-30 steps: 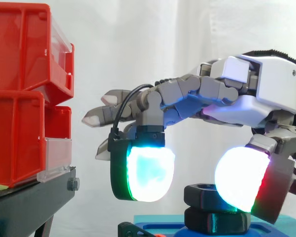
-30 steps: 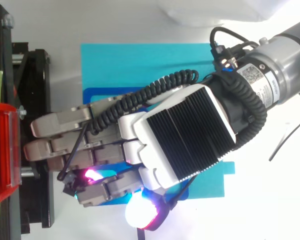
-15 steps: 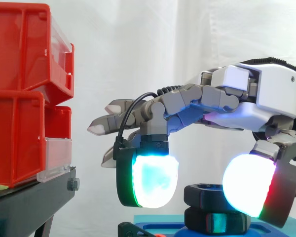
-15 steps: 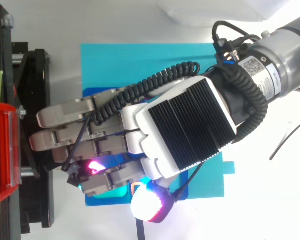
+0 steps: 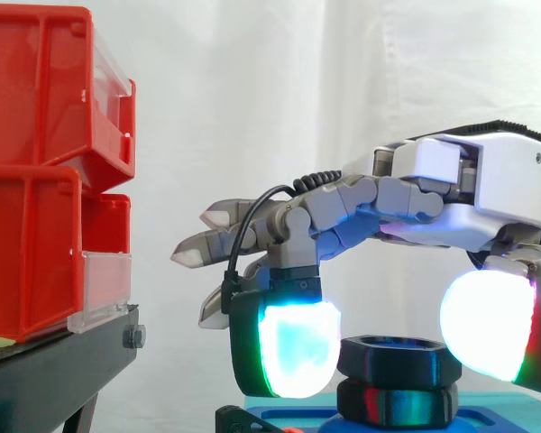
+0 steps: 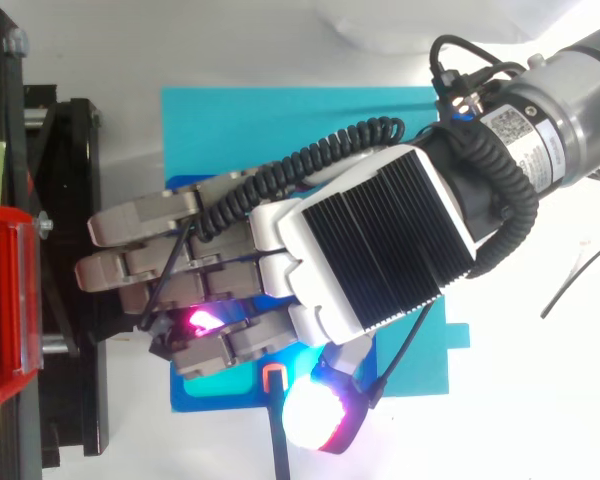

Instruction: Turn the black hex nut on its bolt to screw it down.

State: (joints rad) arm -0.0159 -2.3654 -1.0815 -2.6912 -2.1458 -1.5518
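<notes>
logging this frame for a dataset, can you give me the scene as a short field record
hand: low over the black hex nut
black hex nut: stacked on a second black hex piece
grip on nut: none
base: cyan mat under the hand
surroundings: red bins at the left on a black stand, white curtain behind

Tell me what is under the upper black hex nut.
A second black hex piece sits directly beneath the nut, resting on a blue base. The bolt's thread is covered by both, so it cannot be seen.
</notes>
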